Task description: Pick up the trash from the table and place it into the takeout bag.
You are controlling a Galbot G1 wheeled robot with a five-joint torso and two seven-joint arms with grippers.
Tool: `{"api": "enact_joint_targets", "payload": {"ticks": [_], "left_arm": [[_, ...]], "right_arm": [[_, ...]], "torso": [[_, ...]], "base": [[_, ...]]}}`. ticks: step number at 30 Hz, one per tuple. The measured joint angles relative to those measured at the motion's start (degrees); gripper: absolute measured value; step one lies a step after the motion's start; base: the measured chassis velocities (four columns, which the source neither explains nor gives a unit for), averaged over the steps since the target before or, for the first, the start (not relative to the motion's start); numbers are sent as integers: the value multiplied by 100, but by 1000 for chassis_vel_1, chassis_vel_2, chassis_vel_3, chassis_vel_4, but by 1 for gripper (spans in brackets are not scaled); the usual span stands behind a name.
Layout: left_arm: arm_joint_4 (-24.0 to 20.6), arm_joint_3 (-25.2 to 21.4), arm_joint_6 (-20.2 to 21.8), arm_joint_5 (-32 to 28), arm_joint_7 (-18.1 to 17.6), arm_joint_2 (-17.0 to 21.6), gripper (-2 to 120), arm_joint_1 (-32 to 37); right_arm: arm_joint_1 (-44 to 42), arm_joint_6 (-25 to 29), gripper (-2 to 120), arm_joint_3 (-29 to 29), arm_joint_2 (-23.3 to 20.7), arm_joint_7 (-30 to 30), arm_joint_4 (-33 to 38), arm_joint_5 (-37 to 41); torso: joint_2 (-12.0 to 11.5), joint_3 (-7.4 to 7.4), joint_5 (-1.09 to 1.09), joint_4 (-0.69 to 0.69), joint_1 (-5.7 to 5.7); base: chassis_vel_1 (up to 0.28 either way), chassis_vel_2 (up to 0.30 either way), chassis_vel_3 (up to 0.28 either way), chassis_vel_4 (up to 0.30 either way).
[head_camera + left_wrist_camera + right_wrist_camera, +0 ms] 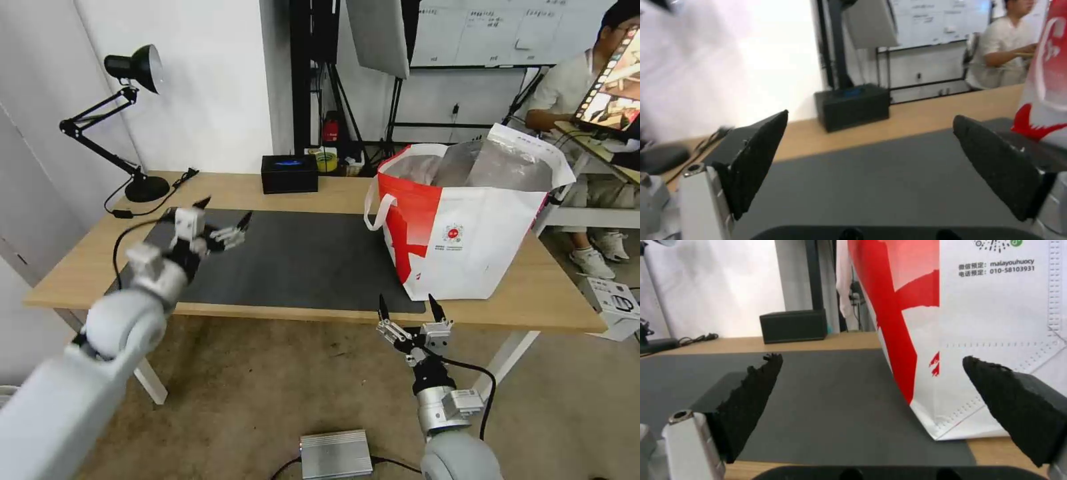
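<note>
I see my left gripper [223,212] over the dark grey mat's [300,260] left end, jaws spread, holding nothing. My right gripper [408,310] waits at the long light-wood table's [280,190] near edge, jaws spread, just beside the big white and red takeout bag [467,227] on the right.

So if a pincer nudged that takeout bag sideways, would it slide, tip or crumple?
Probably crumple first: the bag looks like soft fabric, with a wavy rim and drooping handle. It may then slide, since its broad flat base sits on the table. Tipping seems unlikely, because it looks wide and boxy.
</note>
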Motion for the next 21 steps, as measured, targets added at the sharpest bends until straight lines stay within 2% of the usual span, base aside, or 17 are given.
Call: {"api": "enact_joint_targets", "payload": {"ticks": [1, 2, 4, 5, 7, 8, 11, 14, 16, 19, 21], "left_arm": [[-60, -145, -33, 179, 66, -221, 100, 281], [-60, -145, -33, 179, 66, -221, 100, 281], [-149, -384, -92, 437, 208, -576, 100, 721], [-149, -384, -92, 437, 208, -576, 100, 721], [-243, -565, -232, 688, 393, -934, 100, 1193], [-243, -565, -232, 688, 393, -934, 100, 1193], [-352, -705, -465, 1030, 586, -1320, 100, 1761], [-421, -741, -527, 1134, 621, -1474, 100, 1989], [-459, -744, -532, 1151, 609, -1533, 100, 2058], [-639, -696, -393, 1135, 286, -1676, 100, 2187], [-683, -678, -358, 1141, 233, -1694, 100, 2211]], "right_arm": [[0, 0, 100, 0, 0, 0, 0, 0], [0, 0, 100, 0, 0, 0, 0, 0], [-1, 0, 100, 0, 0, 0, 0, 0], [-1, 0, 100, 0, 0, 0, 0, 0], [0, 0, 100, 0, 0, 0, 0, 0], [0, 0, 100, 0, 0, 0, 0, 0], [0, 0, 100, 0, 0, 0, 0, 0], [0, 0, 100, 0, 0, 0, 0, 0], [0, 0, 100, 0, 0, 0, 0, 0], [0, 0, 100, 0, 0, 0, 0, 0], [0, 0, 100, 0, 0, 0, 0, 0]], "torso": [[0, 0, -2, 0, 0], [0, 0, -2, 0, 0], [0, 0, -2, 1, 0], [0, 0, -2, 1, 0], [0, 0, -2, 1, 0], [0, 0, -2, 1, 0], [0, 0, -2, 1, 1], [0, 0, -1, 1, 0], [0, 0, -2, 1, 1], [-1, 1, -2, 0, 2], [-1, 1, -1, 1, 1]], "base": [[0, 0, 0, 0], [0, 0, 0, 0], [0, 0, 0, 0], [0, 0, 0, 0], [0, 0, 0, 0], [0, 0, 0, 0], [0, 0, 0, 0], [0, 0, 0, 0], [0, 0, 0, 0], [0, 0, 0, 0], [0, 0, 0, 0]]}}
